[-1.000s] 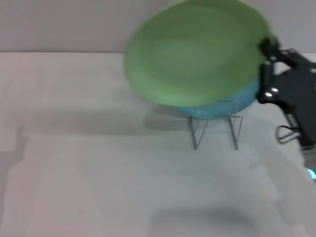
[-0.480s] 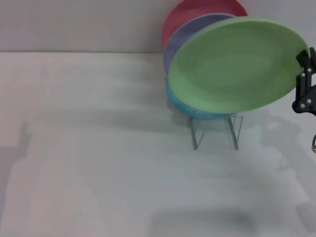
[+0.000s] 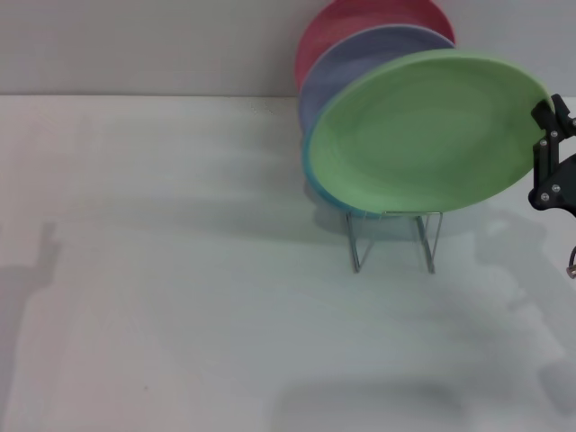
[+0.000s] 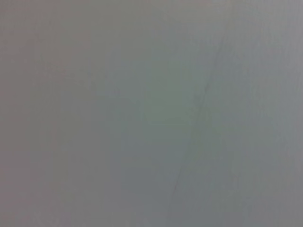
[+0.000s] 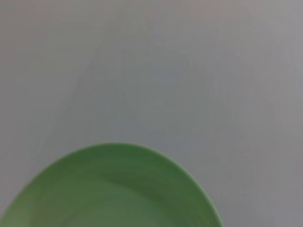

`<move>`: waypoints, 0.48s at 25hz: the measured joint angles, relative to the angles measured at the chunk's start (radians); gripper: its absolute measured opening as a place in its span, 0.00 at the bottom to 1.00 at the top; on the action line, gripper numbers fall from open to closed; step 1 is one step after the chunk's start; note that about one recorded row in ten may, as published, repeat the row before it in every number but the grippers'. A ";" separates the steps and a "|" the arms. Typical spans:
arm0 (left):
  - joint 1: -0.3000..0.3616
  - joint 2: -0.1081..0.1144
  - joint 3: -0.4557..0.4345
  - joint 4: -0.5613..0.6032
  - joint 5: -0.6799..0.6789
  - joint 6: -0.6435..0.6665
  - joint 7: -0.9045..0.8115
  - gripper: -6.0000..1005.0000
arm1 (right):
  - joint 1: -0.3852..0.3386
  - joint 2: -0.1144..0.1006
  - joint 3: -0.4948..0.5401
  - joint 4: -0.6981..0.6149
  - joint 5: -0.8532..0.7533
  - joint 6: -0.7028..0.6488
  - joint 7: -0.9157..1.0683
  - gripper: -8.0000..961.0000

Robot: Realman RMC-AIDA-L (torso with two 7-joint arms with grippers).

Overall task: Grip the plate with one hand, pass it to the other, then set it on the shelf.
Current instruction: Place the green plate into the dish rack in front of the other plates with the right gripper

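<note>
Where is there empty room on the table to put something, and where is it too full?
Bare table runs all along the robot's left of the shelf and in front of it. It is crowded at the shelf: the plate, held by the right gripper, leans before turquoise, lavender and red plates.

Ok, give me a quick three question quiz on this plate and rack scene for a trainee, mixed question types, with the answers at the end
1. True or false: the right pincer grips the light-green plate at its rim.
2. Multiple choice: where is the light-green plate relative to the wire rack? A) flat on the table beside it B) at the front of the row of plates on the rack C) behind the red plate
3. Fill in: the plate directly behind the green one, showing only a thin edge, is ____.

Key: 1 true; 2 B; 3 turquoise. The left arm is out of view.
</note>
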 joint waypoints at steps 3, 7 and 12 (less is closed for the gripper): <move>-0.001 -0.001 -0.002 0.001 0.000 0.002 0.000 0.78 | 0.005 0.000 -0.001 -0.006 -0.002 0.014 -0.003 0.03; -0.005 -0.007 -0.021 0.007 0.004 0.008 0.000 0.78 | 0.006 0.000 -0.002 -0.015 -0.013 0.039 -0.004 0.03; -0.019 -0.010 -0.024 0.010 0.005 0.021 -0.002 0.78 | 0.003 0.002 -0.002 -0.018 -0.014 0.084 -0.005 0.03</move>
